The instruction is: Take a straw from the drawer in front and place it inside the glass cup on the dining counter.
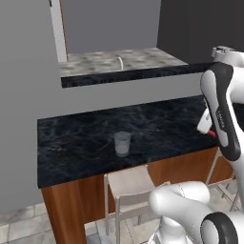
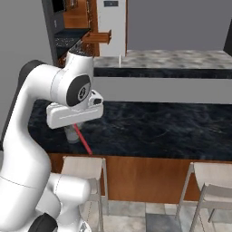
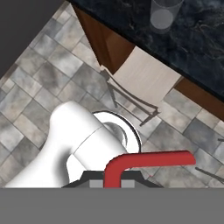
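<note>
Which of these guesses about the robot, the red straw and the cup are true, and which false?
1. The jaws hold the straw. True.
2. The straw is already in the cup. False: it is in the gripper, and the cup is empty.
3. The cup stands upright on the counter. True.
4. The cup lies on the stool. False: the stool seat is bare.
5. The straw has a bent tip. True.
</note>
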